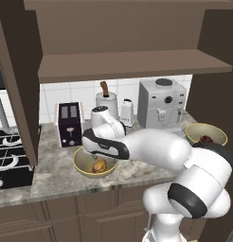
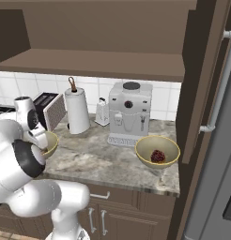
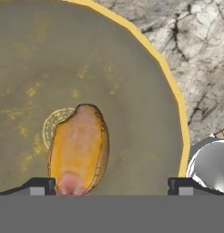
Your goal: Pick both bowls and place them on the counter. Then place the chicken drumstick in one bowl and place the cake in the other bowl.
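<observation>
Toaster (image 1: 69,124); paper towel roll (image 2: 77,111); grater (image 2: 102,112); coffee machine (image 2: 130,114); stove (image 1: 7,158).

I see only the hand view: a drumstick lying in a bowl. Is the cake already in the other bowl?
Observer: Yes. The cake lies in the second bowl, which stands on the counter near the coffee machine.
Operator: And where does the first bowl, with the drumstick, stand?
Observer: On the same counter, just in front of the toaster, with the arm bent over it.
</observation>
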Tool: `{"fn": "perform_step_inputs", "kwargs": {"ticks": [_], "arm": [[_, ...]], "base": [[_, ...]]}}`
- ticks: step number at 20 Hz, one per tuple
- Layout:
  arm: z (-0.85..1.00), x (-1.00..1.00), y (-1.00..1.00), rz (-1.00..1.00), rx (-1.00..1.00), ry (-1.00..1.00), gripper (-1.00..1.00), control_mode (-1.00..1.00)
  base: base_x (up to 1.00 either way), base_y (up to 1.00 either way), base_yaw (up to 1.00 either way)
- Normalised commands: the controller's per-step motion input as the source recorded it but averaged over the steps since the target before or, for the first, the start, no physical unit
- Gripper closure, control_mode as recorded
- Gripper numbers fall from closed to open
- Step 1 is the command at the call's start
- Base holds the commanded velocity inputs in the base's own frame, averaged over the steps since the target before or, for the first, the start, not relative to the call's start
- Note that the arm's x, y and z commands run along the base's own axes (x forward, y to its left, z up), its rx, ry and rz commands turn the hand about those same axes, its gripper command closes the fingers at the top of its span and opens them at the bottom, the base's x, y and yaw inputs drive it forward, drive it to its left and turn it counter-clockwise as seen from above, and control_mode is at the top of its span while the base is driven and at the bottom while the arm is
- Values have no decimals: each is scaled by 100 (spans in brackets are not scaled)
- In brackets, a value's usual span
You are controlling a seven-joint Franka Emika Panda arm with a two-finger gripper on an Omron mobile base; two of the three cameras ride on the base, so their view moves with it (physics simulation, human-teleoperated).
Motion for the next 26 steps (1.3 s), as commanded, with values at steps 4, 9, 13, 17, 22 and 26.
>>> {"fn": "perform_step_inputs", "kwargs": {"ticks": [4,9,13,17,22,26], "arm": [[68,-15,-3,-2,0,0,-100,-100],[60,-20,-3,-2,0,-1,-100,-100],[28,-31,-15,-1,0,-1,-100,-100],[1,-37,-28,0,0,-6,-100,-100],[0,-47,-37,0,0,-6,-100,-100],[0,-52,-30,0,0,-5,-100,-100]], "base": [[0,0,0],[0,0,0],[0,0,0],[0,0,0],[0,0,0],[0,0,0]]}}
